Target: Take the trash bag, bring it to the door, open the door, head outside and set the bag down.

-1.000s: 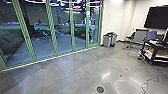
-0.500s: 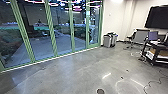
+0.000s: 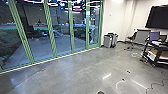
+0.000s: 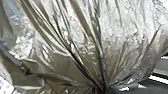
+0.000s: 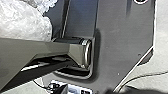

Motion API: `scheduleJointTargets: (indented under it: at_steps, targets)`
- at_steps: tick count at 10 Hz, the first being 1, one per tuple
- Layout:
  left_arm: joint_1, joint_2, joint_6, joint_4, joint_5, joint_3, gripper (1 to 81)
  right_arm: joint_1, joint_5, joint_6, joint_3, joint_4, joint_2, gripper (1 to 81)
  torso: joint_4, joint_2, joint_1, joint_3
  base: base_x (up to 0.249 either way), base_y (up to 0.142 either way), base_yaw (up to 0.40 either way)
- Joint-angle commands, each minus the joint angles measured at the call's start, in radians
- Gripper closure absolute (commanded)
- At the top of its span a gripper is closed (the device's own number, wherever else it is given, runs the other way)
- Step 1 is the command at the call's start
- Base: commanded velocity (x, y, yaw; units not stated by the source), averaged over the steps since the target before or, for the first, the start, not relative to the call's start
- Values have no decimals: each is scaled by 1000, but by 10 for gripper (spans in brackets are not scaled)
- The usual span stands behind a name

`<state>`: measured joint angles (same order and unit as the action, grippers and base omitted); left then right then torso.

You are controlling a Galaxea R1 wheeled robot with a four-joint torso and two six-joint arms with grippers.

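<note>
The left gripper (image 4: 102,90) is clamping its jaws on the gathered neck of the translucent trash bag (image 4: 120,32), whose folds are fanning outward; the right jaws' state cannot be told. Green-framed glass panels (image 3: 50,30) are bordering the floor (image 3: 72,75), grey bins (image 3: 107,41) standing nearby.
</note>
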<state>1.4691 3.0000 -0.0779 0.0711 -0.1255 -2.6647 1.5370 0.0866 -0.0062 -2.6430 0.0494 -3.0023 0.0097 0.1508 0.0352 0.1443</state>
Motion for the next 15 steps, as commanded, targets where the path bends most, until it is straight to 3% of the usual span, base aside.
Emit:
scheduleJointTargets:
  at_steps: [1, 4, 15]
  targets:
    - [-48, -4, -5, -4, -66, 5, 811, -48, 62, -3, 3, 4, -5, 10, 0, 0, 0, 0, 146, 0, 0]
    - [-49, -4, -5, -4, -66, 5, 811, -48, 64, -3, 3, 6, -6, 10, 0, 0, 0, 0, 146, 0, 0]
    - [-51, -1, -5, -4, -68, 5, 811, -45, 62, -3, 0, 4, -6, 10, 0, 0, 0, 0, 146, -65, 0]
